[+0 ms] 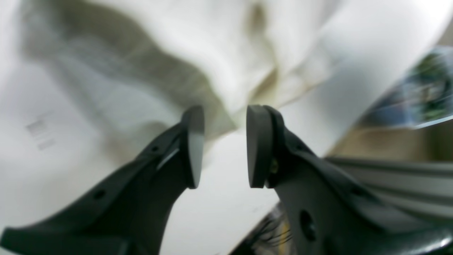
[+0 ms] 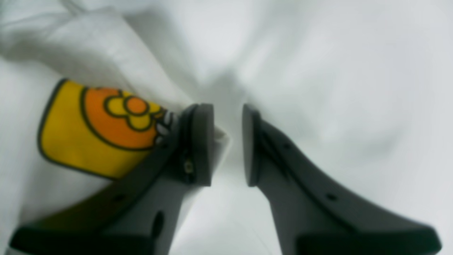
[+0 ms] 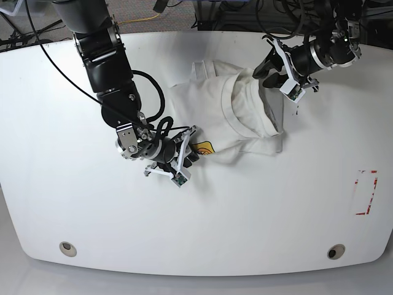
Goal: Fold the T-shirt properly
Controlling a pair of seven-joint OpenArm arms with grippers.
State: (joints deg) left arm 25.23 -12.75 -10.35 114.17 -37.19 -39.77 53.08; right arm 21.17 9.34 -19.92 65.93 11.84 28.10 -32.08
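Off-white T-shirt (image 3: 236, 117) lies crumpled, partly bunched on the white surface (image 3: 92, 233), upper middle. Round neckline faces up. Yellow-orange graphic with black outlines peeks out at its lower-left edge. Fabric wrinkled, folded over itself, not flat.

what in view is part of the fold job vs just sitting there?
Part of the job:
- T-shirt, crumpled, yellow-orange graphic showing
- left gripper, at the shirt's upper edge
- right gripper, beside the graphic

Just there:
- table
- red-marked rectangle near the table's edge
- two round fittings along the front edge
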